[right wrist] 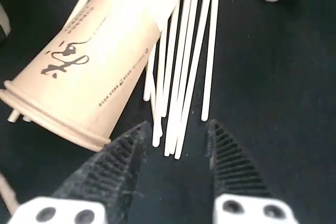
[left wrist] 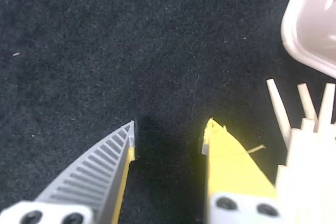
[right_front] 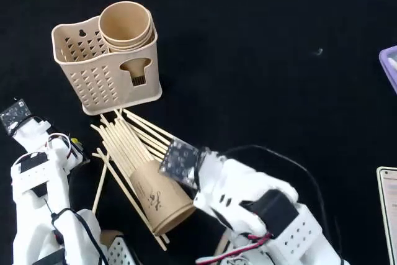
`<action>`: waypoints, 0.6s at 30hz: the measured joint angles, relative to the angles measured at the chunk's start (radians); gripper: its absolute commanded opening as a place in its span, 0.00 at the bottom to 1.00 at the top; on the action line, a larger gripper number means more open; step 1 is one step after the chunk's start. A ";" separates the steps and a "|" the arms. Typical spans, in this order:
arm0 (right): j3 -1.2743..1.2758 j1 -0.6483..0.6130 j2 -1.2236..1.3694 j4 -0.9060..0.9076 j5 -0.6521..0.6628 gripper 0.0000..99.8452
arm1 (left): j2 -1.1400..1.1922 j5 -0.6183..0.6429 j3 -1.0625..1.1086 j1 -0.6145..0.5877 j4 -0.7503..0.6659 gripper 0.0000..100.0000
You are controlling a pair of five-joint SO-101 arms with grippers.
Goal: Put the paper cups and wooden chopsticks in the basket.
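Cup atop chopsticks, near basket

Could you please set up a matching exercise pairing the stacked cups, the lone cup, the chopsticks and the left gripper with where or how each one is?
Column one:
1. stacked paper cups
2. lone paper cup
3. wooden chopsticks
4. left gripper

Column two:
A. on its side, lying across the chopsticks
B. open, over a bare patch of the black table
C. upright inside the basket
D. fanned out on the table beside the basket

Pairs: 1-C, 2-A, 3-D, 4-B
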 measured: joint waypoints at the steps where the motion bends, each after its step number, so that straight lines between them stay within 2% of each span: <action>1: 0.009 -0.014 0.000 0.000 0.003 0.20 | 0.000 0.000 0.000 0.000 0.000 0.22; 6: 0.064 -0.107 -0.003 0.000 0.035 0.31 | 0.000 0.000 0.000 0.000 0.000 0.22; 18: 0.057 -0.288 -0.003 0.049 0.055 0.26 | 0.000 0.000 0.000 0.000 0.000 0.22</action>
